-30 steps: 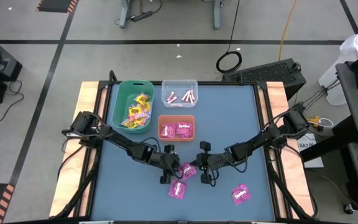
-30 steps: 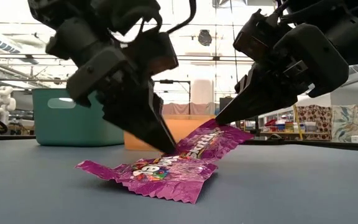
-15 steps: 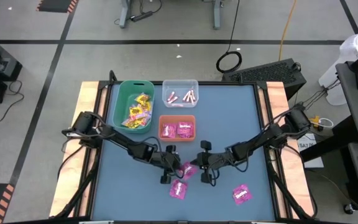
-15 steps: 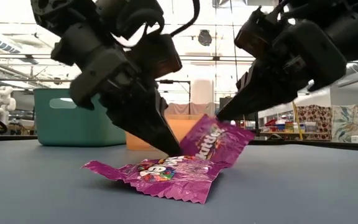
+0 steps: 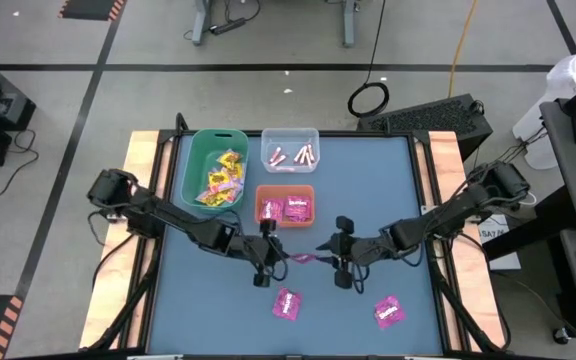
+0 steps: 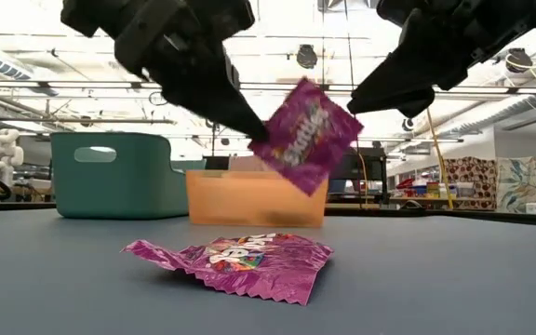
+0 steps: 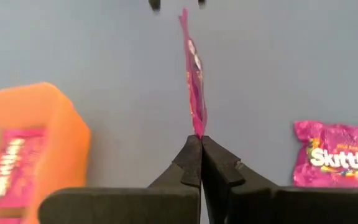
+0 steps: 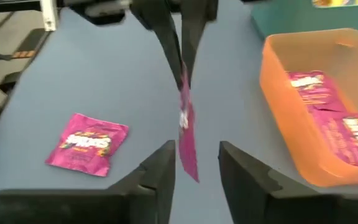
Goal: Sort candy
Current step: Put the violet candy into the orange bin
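Left gripper pinched shut on a pink packet, lifted off the table – packet hangs edge-on straight ahead of it. Right gripper open, packet's far edge between its fingers. Orange bin just beyond

Left gripper lifted magenta packet; right gripper released it.

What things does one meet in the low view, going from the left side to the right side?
Teal bin → left pincer → held magenta packet → right pincer. The orange bin and the lying packet overlap these, so I omit them.
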